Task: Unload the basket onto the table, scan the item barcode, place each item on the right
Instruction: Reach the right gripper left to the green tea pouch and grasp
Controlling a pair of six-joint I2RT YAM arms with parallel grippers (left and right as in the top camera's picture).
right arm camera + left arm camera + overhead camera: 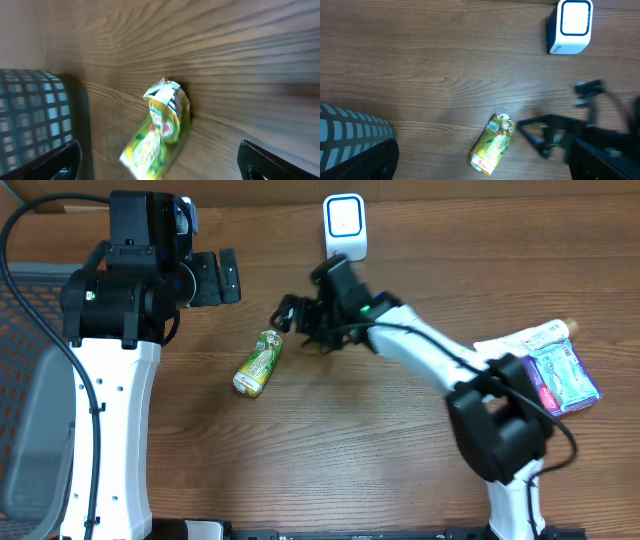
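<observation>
We are holding our left gripper [230,277] and right gripper [286,320] wide open, the right one at two o'clock of the green pouch [258,363], ready to grab it for the white scanner [345,222].

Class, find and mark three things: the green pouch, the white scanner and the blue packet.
green pouch [258,363], overhead view, middle of its body.
white scanner [344,222], overhead view, its front face.
blue packet [566,376], overhead view, centre of its wrapper.

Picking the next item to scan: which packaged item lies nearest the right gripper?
The green-and-yellow pouch, alone beside the right gripper; the white pack and blue-purple pack lie together far off to the right.
</observation>
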